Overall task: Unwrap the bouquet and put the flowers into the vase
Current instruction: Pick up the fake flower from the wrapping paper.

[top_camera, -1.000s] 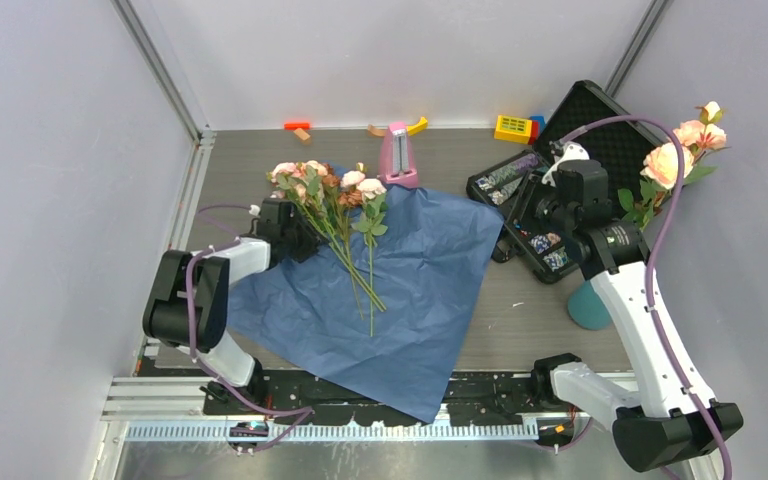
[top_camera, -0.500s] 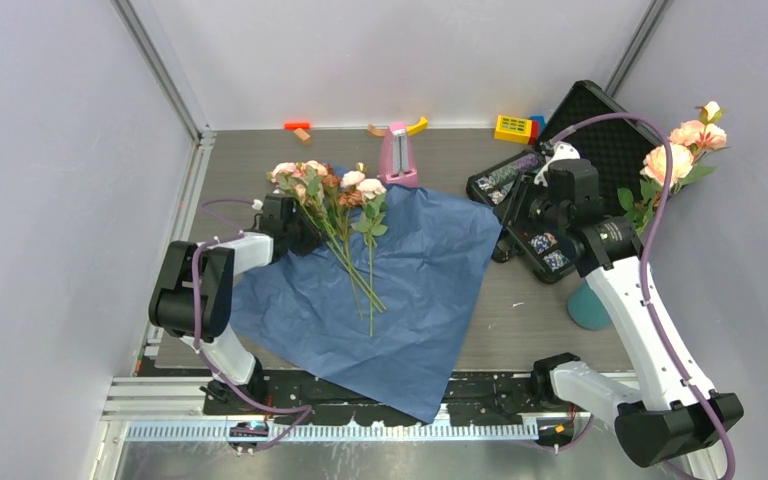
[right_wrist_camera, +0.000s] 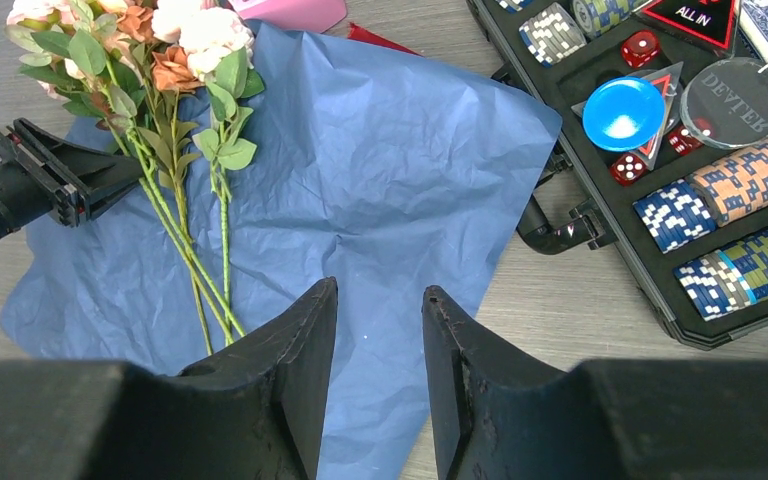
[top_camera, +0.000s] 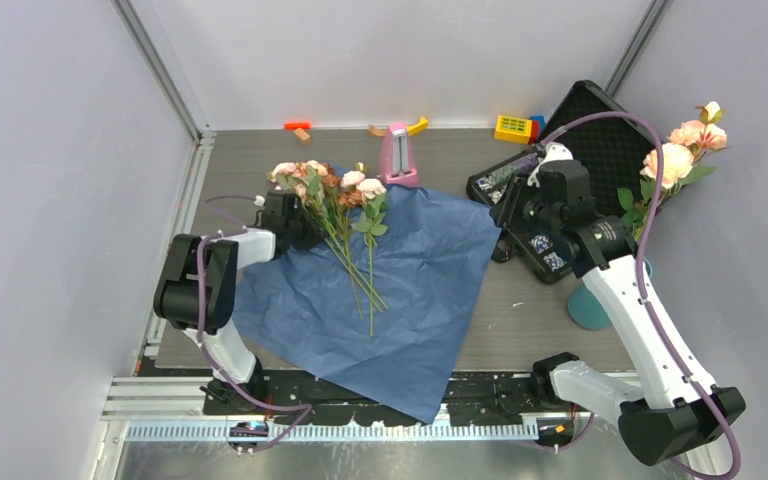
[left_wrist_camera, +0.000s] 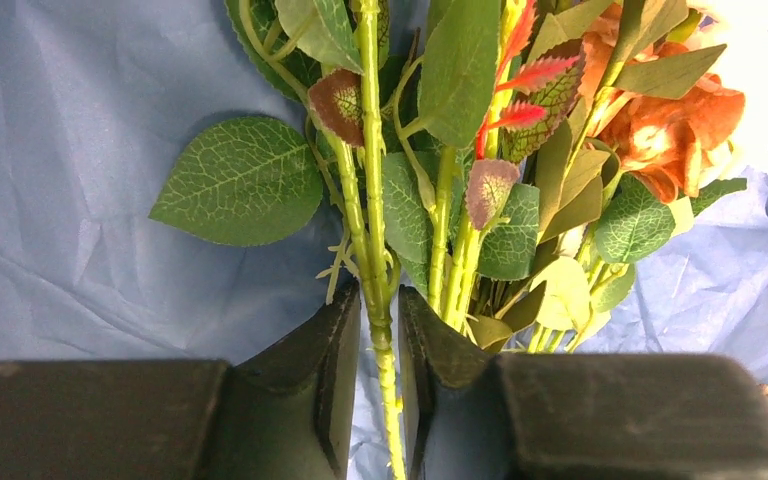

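Paper (top_camera: 430,280) lies spread flat mid-worktop (top_camera: 530,320), so unwrapping looks done. The flowers (top_camera: 335,215) lie loose on it, heads toward the far edge, stems fanned toward us and easy to reach.

The left arm lies low from the left edge, forearm nearly level. The left gripper (left_wrist_camera: 380,310) straddles one stem (left_wrist_camera: 370,200) just below the leaves, jaws narrowly apart. Paper shows beside the stem, so we judge it not yet pinched.

The right arm is raised over the case (top_camera: 600,140). The right gripper (right_wrist_camera: 380,290) is open, empty and angled down.

The vase (top_camera: 588,308) stands at the right edge, half hidden behind that arm.
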### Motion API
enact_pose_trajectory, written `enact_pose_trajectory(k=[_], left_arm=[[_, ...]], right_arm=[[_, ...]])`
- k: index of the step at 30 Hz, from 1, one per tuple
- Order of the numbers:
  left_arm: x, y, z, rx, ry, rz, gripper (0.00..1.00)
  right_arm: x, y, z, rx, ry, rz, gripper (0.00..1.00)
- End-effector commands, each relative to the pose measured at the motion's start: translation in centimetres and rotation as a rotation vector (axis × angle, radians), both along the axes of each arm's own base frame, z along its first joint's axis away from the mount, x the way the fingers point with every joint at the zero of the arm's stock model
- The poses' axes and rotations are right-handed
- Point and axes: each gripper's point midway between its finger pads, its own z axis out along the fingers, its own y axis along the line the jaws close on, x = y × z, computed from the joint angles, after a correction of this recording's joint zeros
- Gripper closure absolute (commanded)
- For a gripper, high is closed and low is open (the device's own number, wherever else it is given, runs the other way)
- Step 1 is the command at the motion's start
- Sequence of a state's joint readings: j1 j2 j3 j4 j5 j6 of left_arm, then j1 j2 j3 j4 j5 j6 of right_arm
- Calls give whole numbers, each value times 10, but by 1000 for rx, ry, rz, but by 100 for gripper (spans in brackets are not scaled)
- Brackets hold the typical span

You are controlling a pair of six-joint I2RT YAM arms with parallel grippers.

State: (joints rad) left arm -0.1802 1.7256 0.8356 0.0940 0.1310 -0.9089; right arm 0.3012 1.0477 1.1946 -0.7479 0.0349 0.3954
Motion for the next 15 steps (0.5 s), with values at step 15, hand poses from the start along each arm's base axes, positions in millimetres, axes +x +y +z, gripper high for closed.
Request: enact_pose_trajectory(k=[15], left_arm=[[-9,33,53,126,-113,46,100]], right_arm=[[9,11,13,-38,-53,30,58]])
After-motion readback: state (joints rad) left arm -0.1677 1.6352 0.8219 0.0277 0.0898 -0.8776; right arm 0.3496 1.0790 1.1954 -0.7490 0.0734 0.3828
